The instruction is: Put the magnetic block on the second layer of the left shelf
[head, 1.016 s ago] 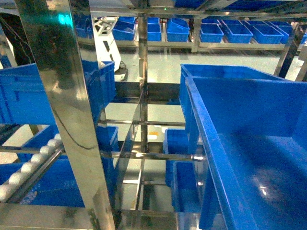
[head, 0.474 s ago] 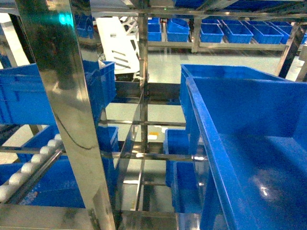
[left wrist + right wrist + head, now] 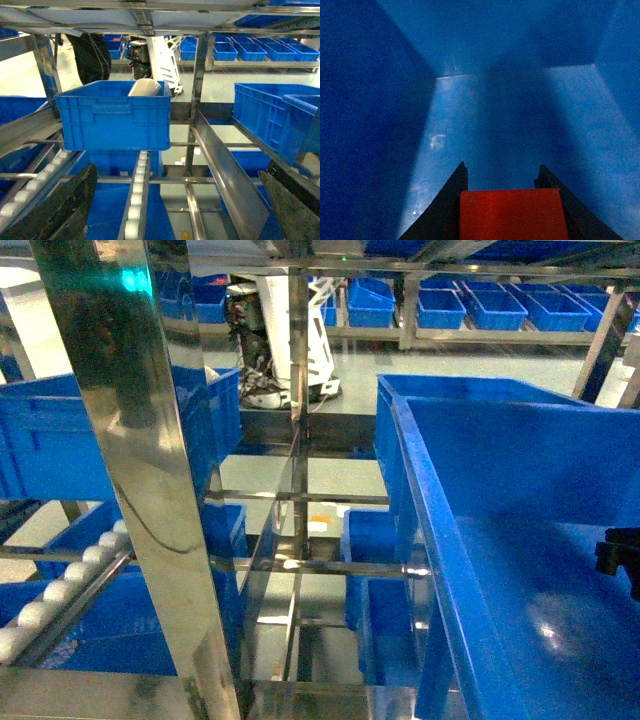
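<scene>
- Right tool: dark fingers pinching the small bright red matte cube, one finger on each side.
- Red cube sits inside a large deep blue plastic crate, above its floor; can't tell if it touches the bottom.
- Head view: the same crate fills the right side, with a sliver of the dark right arm at the right edge over its interior.
- Left tool: two dark fingers spread wide at the bottom corners, holding nothing.
- Ahead of the left tool: shiny stainless-steel rack with white roller rail and a blue crate sitting on that level.
- White rounded object sticks up in that crate.
</scene>
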